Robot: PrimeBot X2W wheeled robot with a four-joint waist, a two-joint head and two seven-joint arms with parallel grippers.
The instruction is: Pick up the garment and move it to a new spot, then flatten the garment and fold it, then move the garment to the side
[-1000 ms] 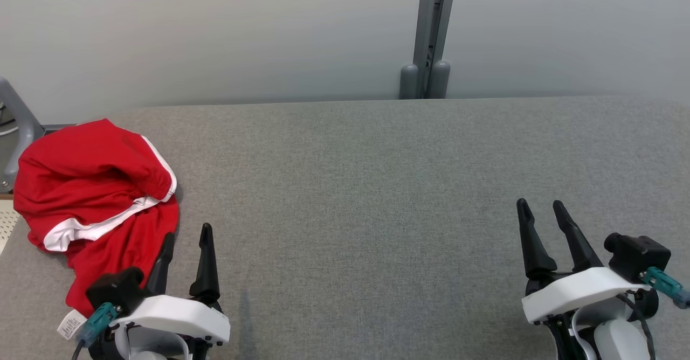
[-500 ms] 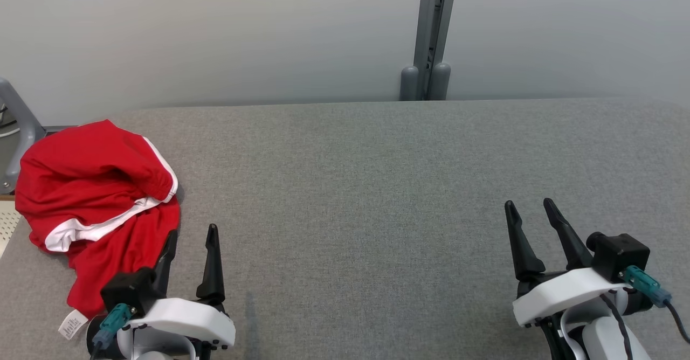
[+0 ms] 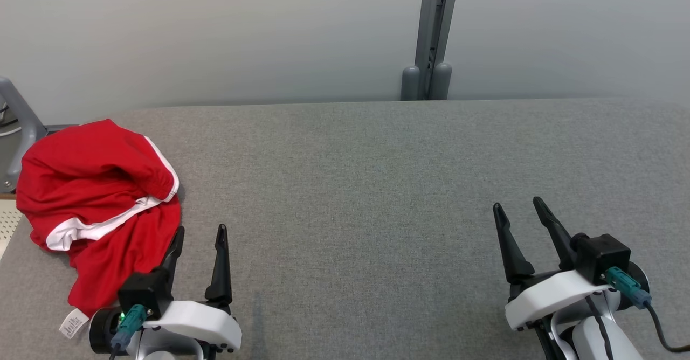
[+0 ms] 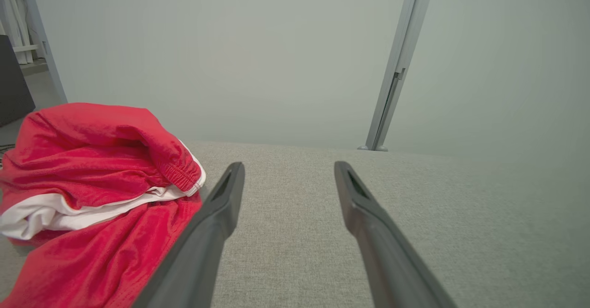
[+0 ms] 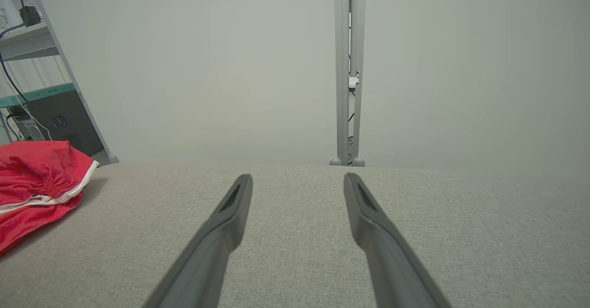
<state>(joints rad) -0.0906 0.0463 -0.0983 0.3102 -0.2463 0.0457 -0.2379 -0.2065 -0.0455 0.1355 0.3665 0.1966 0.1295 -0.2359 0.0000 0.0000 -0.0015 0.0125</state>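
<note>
Left gripper (image 3: 200,228): I note its two dark fingers standing apart with nothing between them. It sits low at the near left of the grey fabric table (image 3: 377,177), fingers pointing toward the far edge. Its outer finger (image 3: 172,252) overlaps the near hem of the garment (image 3: 97,198) in the head view. In the left wrist view that finger runs just beside the red cloth, and I cannot tell whether it touches.

Right gripper (image 3: 516,203): fingers likewise apart and empty. It is at the near right, over bare table, well apart from the garment.

The garment is red with a white stripe (image 3: 102,225). It lies crumpled in a loose heap at the left end of the table, unfolded and bunched, with one lobe trailing toward the near edge. A small white label (image 3: 71,324) shows at its nearest corner.

Beyond the far edge I record a grey upright post (image 3: 431,36) against a pale wall.
</note>
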